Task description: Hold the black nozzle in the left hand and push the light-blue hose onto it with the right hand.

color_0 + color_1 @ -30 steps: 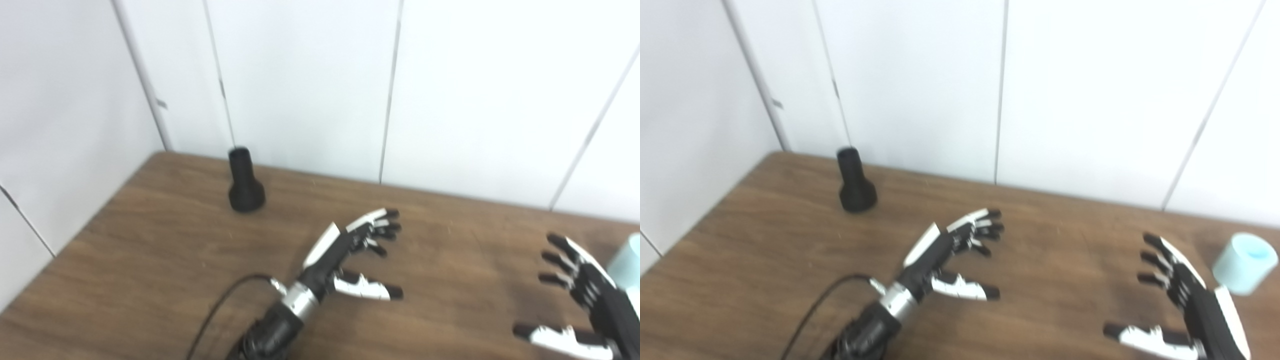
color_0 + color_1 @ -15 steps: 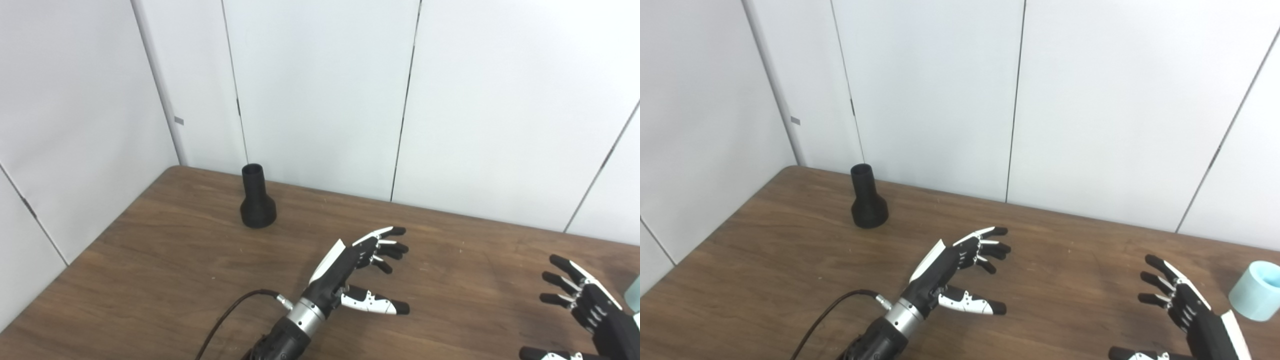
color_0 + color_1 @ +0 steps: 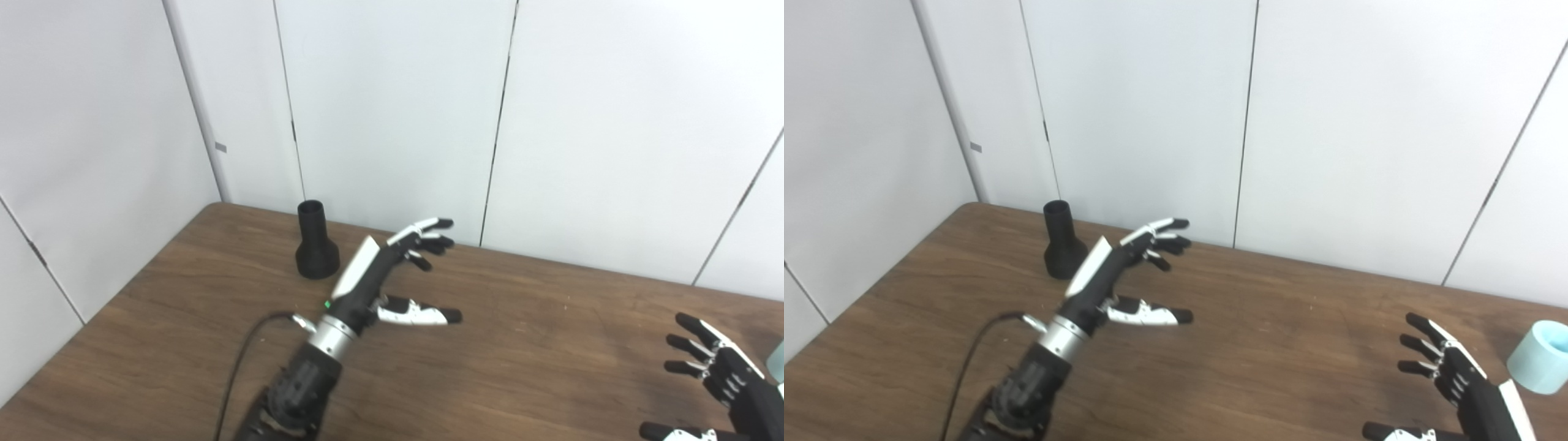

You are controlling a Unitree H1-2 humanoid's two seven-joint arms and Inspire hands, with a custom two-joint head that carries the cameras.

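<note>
black nozzle (image 3: pixel 316 248) upright, wide end down; my left hand (image 3: pixel 392 275) beside it, fingers (image 3: pixel 429 236) spread, empty, ready to wrap.

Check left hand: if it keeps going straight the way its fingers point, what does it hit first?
Probably the white wall panel, not the black nozzle: the open left hand points up-right, passing the nozzle on its right. Depth is uncertain.

The black nozzle (image 3: pixel 317 244) stands upright on the brown table (image 3: pixel 184 318), wide end down. The left hand (image 3: pixel 392 275) hovers just right of it, fingers spread, apparently not touching. The right hand (image 3: pixel 719 383) is splayed at the right edge.
</note>
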